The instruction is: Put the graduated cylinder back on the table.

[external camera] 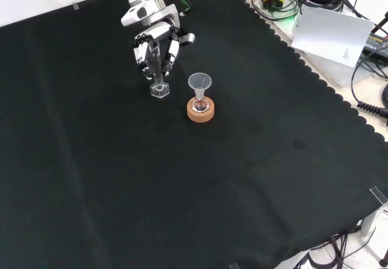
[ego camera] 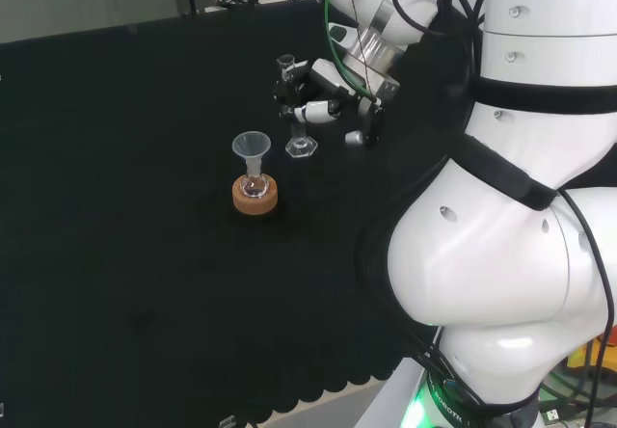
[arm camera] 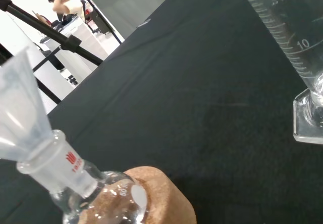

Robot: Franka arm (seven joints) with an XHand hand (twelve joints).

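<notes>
The clear graduated cylinder (ego camera: 296, 110) stands upright with its hexagonal foot down at the cloth; whether the foot touches, I cannot tell. The hand (ego camera: 323, 100) has its fingers curled round the cylinder's upper part. From the front, the hand (external camera: 154, 46) comes down from the top edge and grips the cylinder (external camera: 159, 78) between fingers and thumb. Close up in the wrist view, the cylinder (arm camera: 295, 37) shows its printed scale and square-looking foot.
A small round flask on a cork ring (ego camera: 255, 200), (external camera: 200, 112), (arm camera: 161, 204), with a clear funnel (ego camera: 252, 146), (external camera: 199, 81), (arm camera: 20, 108) in its neck, stands close beside the cylinder. The arm's white links (ego camera: 501, 206) rise at the right. Paper (external camera: 330, 33) and cables lie beyond the cloth's scalloped edge.
</notes>
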